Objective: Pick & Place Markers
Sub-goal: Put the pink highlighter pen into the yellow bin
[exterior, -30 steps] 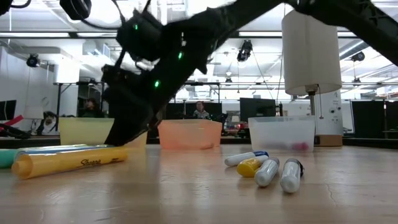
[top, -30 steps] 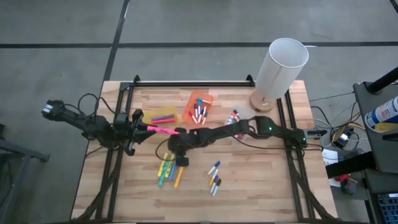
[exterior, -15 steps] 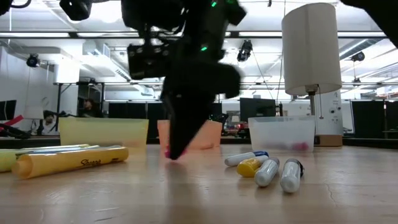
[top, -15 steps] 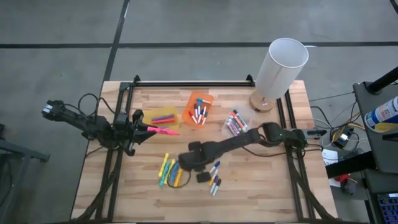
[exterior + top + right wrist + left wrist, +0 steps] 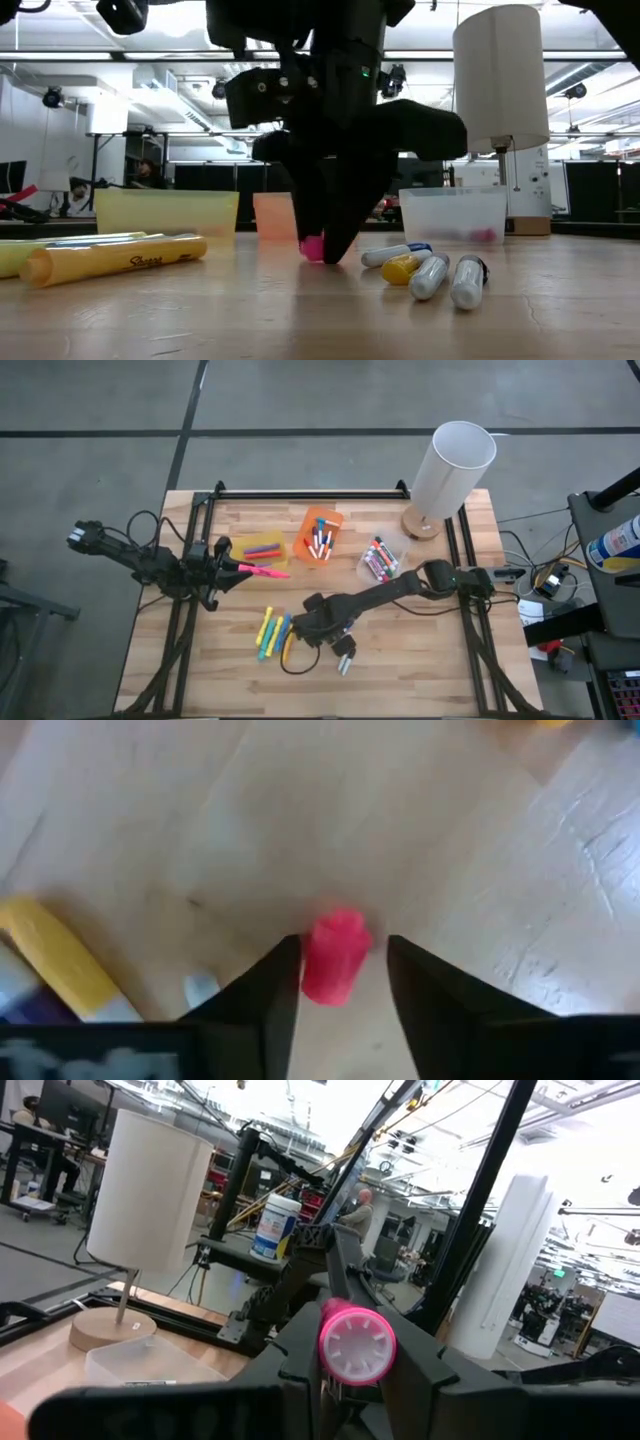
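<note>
My left gripper (image 5: 232, 566) stands at the table's left, shut on a pink marker (image 5: 262, 570) that sticks out toward the right. My right gripper (image 5: 320, 630) points down at mid-table near the front, open. A small pink cap-like piece (image 5: 335, 958) sits on the wood between its fingertips (image 5: 318, 250). Yellow, green and blue markers (image 5: 272, 634) lie just left of it. White and blue markers (image 5: 346, 656) lie just right of it. My left gripper pinches the pink marker's barrel between its two fingers, the round back end (image 5: 357, 1343) facing the wrist camera. The marker runs along the fingers and pokes out level toward the table's right, lifted clear of the table. My right gripper: one finger (image 5: 285, 970) is close beside the pink piece; whether it touches I cannot tell.
A yellow bin (image 5: 262, 547), an orange bin (image 5: 320, 533) and a clear bin (image 5: 381, 559) with markers stand across the table's middle. A white lamp (image 5: 450, 468) rises at the far right. Black frame rails (image 5: 300, 493) border the table.
My right gripper has gone from the free end of the pink marker toward the table's near edge and a little right. It has tipped to point straight down and has opened. The pink piece it carried now sits on the wood between its fingers.
</note>
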Robot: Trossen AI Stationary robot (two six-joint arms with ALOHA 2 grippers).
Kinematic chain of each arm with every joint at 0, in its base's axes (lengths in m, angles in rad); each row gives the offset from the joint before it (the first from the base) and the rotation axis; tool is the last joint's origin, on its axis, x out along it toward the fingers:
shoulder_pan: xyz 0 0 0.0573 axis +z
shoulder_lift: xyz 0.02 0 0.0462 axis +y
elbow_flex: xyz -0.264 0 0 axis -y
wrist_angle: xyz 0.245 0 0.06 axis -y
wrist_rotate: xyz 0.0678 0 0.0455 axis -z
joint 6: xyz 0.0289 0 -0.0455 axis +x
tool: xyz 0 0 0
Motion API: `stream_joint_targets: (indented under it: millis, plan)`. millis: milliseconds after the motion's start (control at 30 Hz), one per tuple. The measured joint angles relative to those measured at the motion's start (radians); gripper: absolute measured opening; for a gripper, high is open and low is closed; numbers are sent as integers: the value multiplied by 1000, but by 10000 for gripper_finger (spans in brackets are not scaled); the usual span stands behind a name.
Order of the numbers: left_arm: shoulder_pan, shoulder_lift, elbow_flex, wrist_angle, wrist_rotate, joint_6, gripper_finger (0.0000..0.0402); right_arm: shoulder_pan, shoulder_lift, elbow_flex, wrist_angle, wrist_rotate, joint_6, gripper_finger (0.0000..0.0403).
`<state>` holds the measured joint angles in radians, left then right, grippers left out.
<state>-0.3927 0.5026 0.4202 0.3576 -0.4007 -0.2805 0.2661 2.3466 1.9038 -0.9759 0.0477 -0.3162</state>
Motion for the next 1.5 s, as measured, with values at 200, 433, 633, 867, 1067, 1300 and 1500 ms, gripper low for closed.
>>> stream_joint_targets:
  millis: [200, 433, 633, 867, 1067, 1300, 1500]
  plan:
    - [0, 3, 0, -2, 0, -1, 69, 15, 0, 14, -70, 134, -37, 191]
    - [0, 8, 0, -11, 0, 3, 69, 62, -1, 129, -211, 201, -1, 189]
    - [0, 9, 0, -19, 7, 3, 69, 89, -1, 208, -232, 214, 148, 180]
    - [0, 9, 0, -20, 18, -1, 69, 83, -3, 192, -196, 49, 321, 176]
    - [0, 9, 0, -20, 23, -6, 69, 74, 1, 103, -122, 64, 362, 177]
    - [0, 9, 0, -20, 23, -6, 69, 48, 0, 58, -103, 112, 407, 172]
    - [0, 9, 0, -23, 23, -6, 69, 28, 0, 7, -50, 110, 380, 171]
